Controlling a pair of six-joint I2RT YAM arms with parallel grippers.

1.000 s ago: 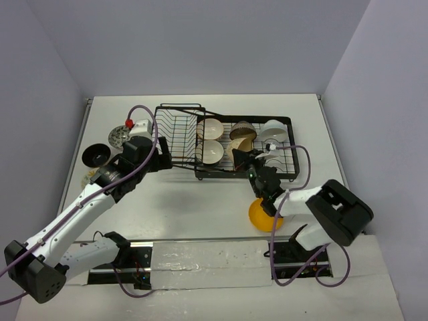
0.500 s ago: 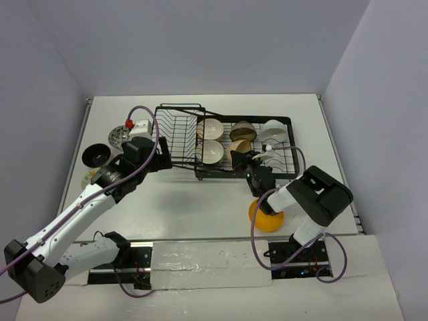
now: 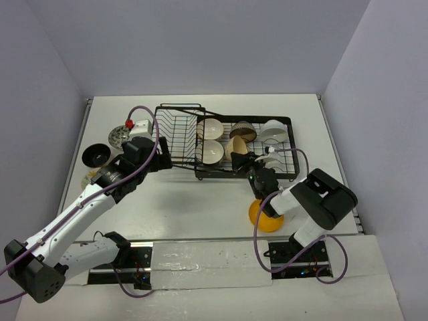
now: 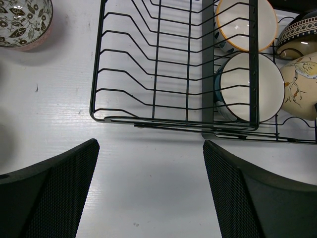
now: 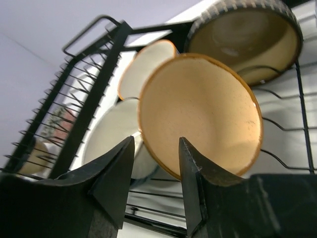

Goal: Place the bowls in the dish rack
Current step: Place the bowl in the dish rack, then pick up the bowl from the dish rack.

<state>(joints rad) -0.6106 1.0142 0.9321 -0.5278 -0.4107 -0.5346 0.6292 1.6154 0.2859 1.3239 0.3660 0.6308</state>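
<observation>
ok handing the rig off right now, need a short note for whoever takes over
Left claw: open, empty, hovering over the table just in front of the rack's tray section.
Right claw: open, one finger on either side of the lower rim of the tan bowl, which stands on edge in the basket section.
Done: at least five bowls sit in the basket section.
To do: orange bowl on the table by the right arm; black bowl and flowered bowl on the table left of the rack.
</observation>
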